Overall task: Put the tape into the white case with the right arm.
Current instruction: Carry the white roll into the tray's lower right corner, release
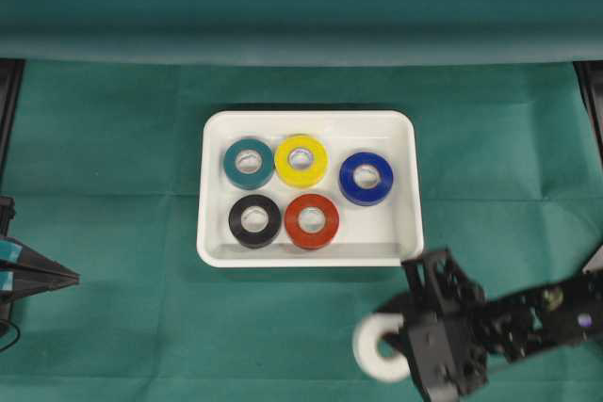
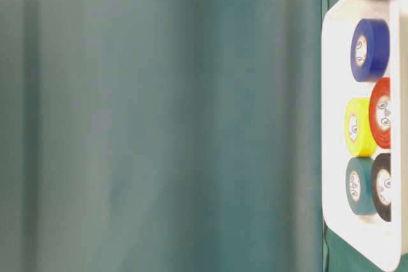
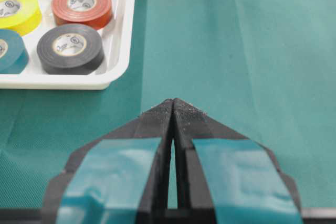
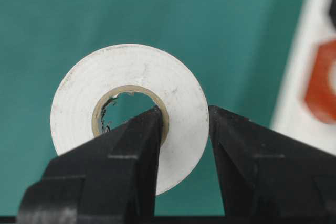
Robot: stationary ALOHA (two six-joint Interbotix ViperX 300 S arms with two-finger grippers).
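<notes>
**Five rolls in the case, the white one held outside it**

The green cloth [image 1: 113,138] covers the whole table, and the white case [image 1: 403,185] is laid near its middle. Five rolls are seen lying flat inside the case: the teal roll [image 1: 249,163], the yellow roll [image 1: 301,160] and the blue roll [image 1: 366,178] along the far side, the black roll [image 1: 254,220] and the red roll [image 1: 312,221] along the near side. A bare patch of the case floor is left at the near right corner, beside the red roll and below the blue one; by judgement that is room enough for one more roll.

The right arm [image 1: 546,313] is seen at the lower right of the overhead view, outside the case and just beyond its near right corner. Its gripper [image 4: 184,124] is clenched on the white tape [image 4: 128,77]: one finger is passed through the core, the other is pressed against the outer edge, so the wall of the roll is pinched between them. The roll is held clear of the case.

The left gripper [image 3: 173,109] is closed on nothing and is kept well to the side, near the left edge of the cloth.

The pick-up is judged done. What is left is the carry over the rim, the lowering into the bare corner and the release.
</notes>
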